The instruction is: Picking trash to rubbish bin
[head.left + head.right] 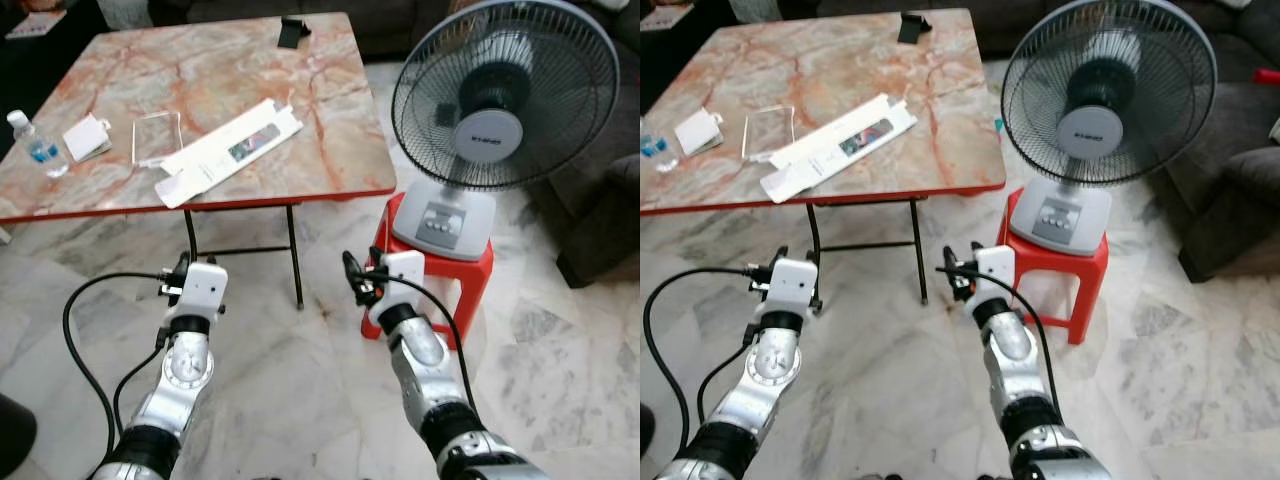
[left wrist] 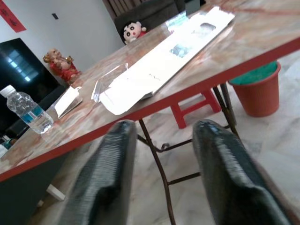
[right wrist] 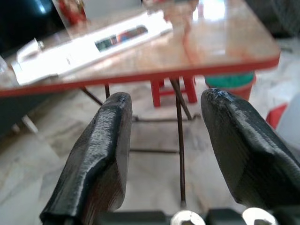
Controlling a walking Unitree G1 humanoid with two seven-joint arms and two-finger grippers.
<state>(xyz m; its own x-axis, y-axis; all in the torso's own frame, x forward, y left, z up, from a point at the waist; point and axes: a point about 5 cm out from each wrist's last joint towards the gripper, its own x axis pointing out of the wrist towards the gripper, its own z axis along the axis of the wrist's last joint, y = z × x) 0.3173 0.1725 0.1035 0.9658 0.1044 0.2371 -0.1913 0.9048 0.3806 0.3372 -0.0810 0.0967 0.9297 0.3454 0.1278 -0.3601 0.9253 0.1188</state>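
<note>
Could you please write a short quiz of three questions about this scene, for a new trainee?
1. True or false: the water bottle lies on the floor.
2. What does the fan stand on? A) the marble-pattern table B) a red stool C) a sofa
3. Fill in: the left gripper and right gripper both have their fingers ____.

Key: 1 false, it stands on the table, near the flattened white carton. 2 B. 3 open, holding nothing.

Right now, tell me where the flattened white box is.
The flattened white box lies on the marble-pattern table near its front edge, right of the clear plastic piece, ahead of both grippers.
</note>
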